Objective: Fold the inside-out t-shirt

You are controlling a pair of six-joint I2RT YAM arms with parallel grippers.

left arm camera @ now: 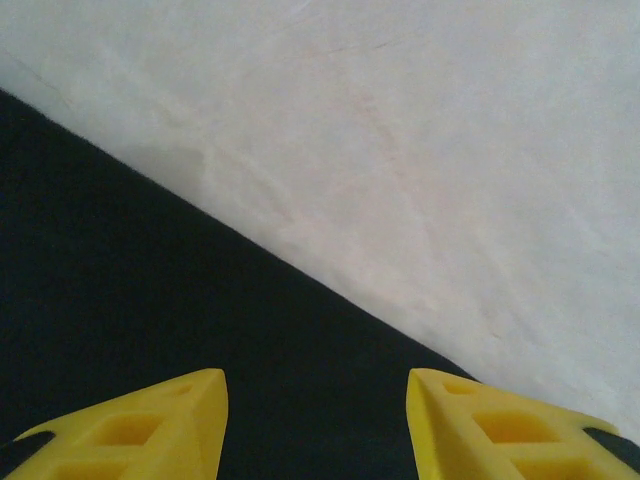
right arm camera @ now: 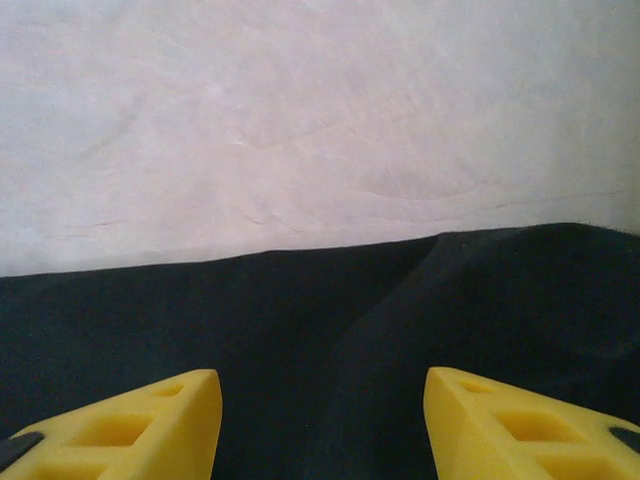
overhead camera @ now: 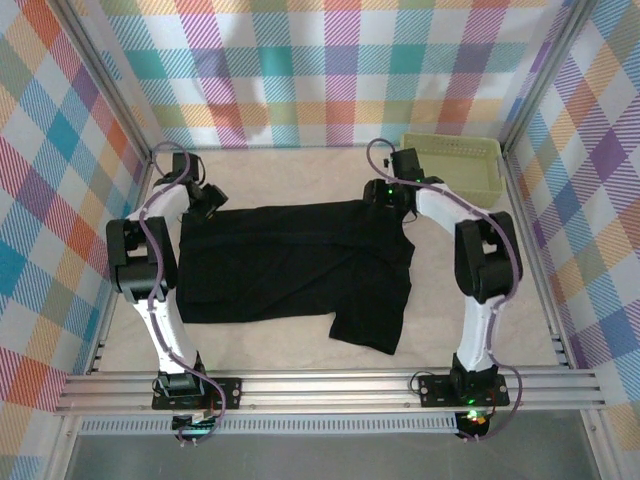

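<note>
The t-shirt (overhead camera: 290, 265) is judged partly folded. Left end effector (left arm camera: 315, 380) and right end effector (right arm camera: 322, 375) are released (nothing pinched) above its far edge; a fresh grasp is needed.

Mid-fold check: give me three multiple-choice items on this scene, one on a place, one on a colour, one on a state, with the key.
1. Where does the pale green basket stand?
A) far right corner of the table
B) near left corner
C) middle of the near edge

2. What colour are the fingers of both hands?
A) red
B) yellow
C) blue

3. How do the left hand and right hand stand over the black t-shirt?
A) both shut
B) left shut, right open
C) both open

Key: A, the top view shows it in that corner; B, both wrist views show yellow fingers; C, each wrist view shows fingers apart with nothing between them.
</note>
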